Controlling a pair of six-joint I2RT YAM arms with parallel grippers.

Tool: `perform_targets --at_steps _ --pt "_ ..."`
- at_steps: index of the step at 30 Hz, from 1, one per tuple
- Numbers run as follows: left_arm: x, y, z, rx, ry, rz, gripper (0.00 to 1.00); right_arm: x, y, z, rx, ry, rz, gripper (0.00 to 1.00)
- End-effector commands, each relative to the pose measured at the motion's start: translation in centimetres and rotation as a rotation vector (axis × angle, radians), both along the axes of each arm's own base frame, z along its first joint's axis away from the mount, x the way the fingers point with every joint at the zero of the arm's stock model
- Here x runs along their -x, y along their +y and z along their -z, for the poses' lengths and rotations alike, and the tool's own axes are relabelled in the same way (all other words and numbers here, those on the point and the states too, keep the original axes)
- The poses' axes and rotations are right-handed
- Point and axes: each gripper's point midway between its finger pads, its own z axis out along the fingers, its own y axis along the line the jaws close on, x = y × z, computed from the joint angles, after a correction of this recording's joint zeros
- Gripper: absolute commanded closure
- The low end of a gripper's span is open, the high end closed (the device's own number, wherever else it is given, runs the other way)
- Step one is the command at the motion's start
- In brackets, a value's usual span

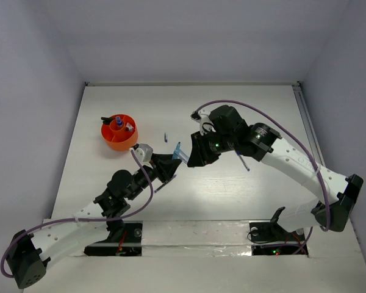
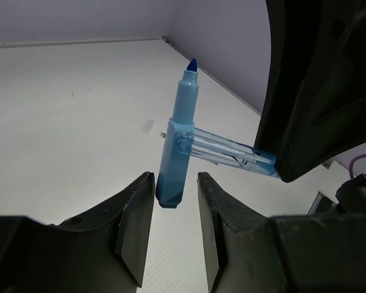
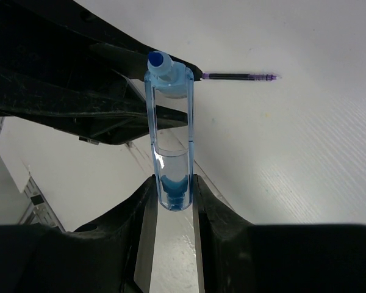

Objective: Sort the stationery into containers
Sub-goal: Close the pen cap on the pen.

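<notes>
Left wrist: one blue marker [image 2: 182, 131], one cap [image 2: 226, 149]

White table, not much sitting on it

The table [image 1: 232, 110] is plain white with a faint grain running across it, walled in at the back and on both sides. An orange cup [image 1: 113, 143] stands on it toward the back left. A tiny blue bit [image 1: 165, 137] lies just right of the cup, not touching it. A thin dark pen [image 1: 244, 163] lies at a slant further right, well apart from both. The right wrist view shows a thin purple pen [image 3: 238, 76] flat on the surface; can't tell if that's the same pen. The left arm base [image 1: 119, 235] and right arm base [image 1: 274, 234] sit at the near edge.
</notes>
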Motion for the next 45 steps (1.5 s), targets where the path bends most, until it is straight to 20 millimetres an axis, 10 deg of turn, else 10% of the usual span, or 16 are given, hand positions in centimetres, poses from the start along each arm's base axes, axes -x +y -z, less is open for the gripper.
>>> perform_targets --at_steps 1,17,31,45 --pt "0.1 0.1 -4.0 0.082 -0.087 -0.002 0.7 0.3 -0.2 0.1 -0.008 0.0 -0.023 0.89" --pt "0.2 -0.6 -3.6 0.07 -0.074 0.021 1.0 0.2 -0.2 -1.0 -0.043 -0.02 -0.021 0.89" --pt "1.8 -1.8 -2.5 0.016 -0.061 0.111 1.0 -6.8 -4.0 -6.8 -0.026 -0.33 0.297 0.87" --pt "3.1 -2.7 -3.0 0.01 -0.077 0.179 1.0 -9.5 -0.7 -7.9 -0.076 -0.382 0.262 0.87"
